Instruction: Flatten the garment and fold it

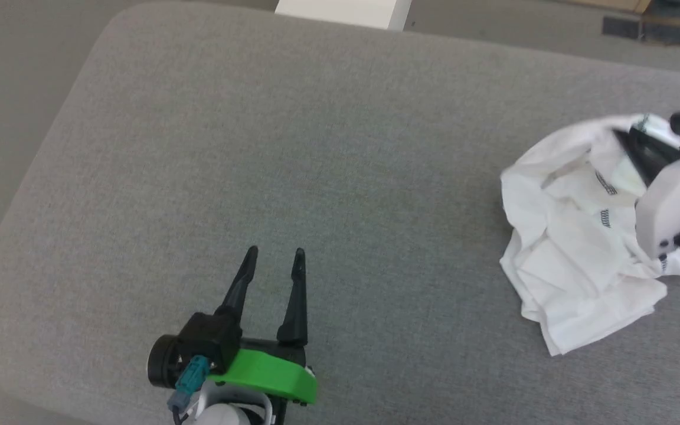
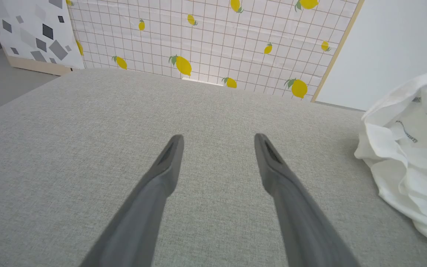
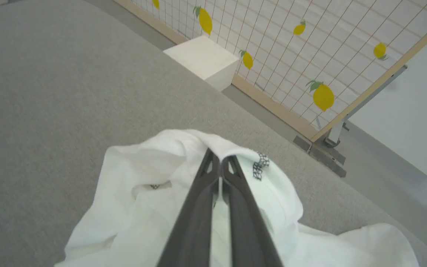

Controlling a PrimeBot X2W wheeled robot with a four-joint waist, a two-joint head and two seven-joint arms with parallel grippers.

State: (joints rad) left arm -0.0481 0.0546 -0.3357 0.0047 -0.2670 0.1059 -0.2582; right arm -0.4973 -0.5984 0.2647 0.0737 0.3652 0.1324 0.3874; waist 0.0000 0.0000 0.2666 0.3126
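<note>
You have the shirt (image 1: 570,254) at the right of the pad (image 1: 316,147), mid-depth. White, soft, crumpled in a loose heap, not flattened. Dark zigzag stitching shows on the upper folds. Far edge raised in a peak; near corner lies flat.

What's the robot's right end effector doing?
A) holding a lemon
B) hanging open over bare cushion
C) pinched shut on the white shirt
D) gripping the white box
C: the right end effector is closed on a raised fold of the white shirt.
</note>
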